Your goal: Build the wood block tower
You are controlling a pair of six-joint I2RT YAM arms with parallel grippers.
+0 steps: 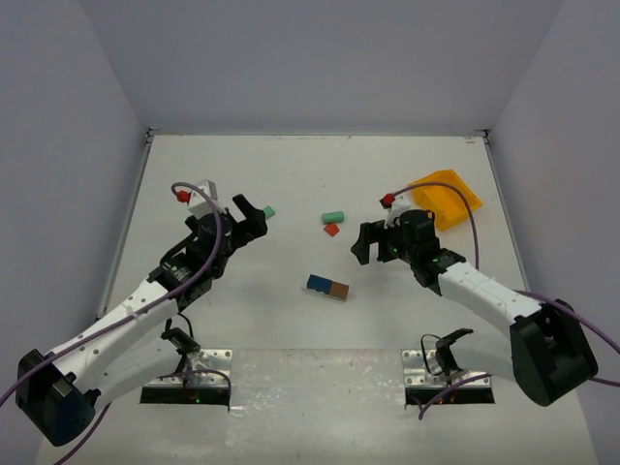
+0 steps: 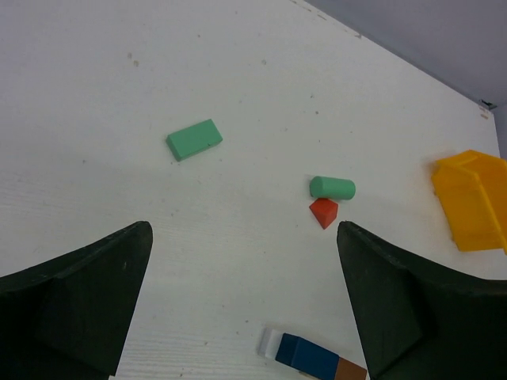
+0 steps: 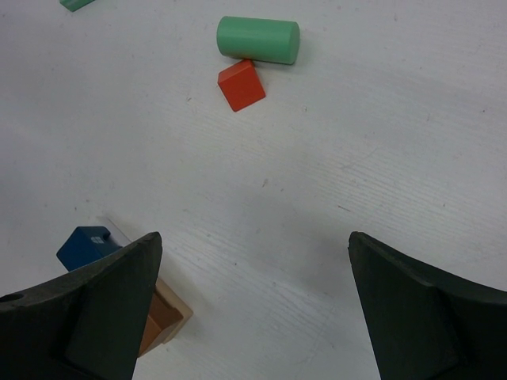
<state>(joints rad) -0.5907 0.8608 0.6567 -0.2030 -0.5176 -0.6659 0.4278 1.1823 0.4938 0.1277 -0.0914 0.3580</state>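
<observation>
**Both grippers open and empty, blocks scattered, tower barely begun**

Only the blue and brown blocks sit on other, paler pieces, so the build looks to be at its very start. The blue block (image 1: pixel 317 283) and brown block (image 1: pixel 337 290) lie end to end and touching, in the middle of the table (image 1: pixel 291 165), roughly between the two arms. That makes them a likely base either arm could reach. Farther back, the red block (image 1: pixel 331 230) sits just beside the mint cylinder (image 1: pixel 333 217), so close that they may touch. The cylinder lies on its side and could roll if nudged. A flat mint block (image 1: pixel 269 210) lies apart from the others to the left.

The left gripper (image 1: pixel 254 215) has its jaws spread wide and holds nothing. It points from high above the table toward that flat mint block, probably because this piece is nearest its side. The right gripper (image 1: pixel 360 244) is also wide open and empty. It points toward the centre, with the red block and cylinder ahead of it in its wrist view. The yellow bin (image 1: pixel 446 199) sits behind it, well apart from the blocks
</observation>
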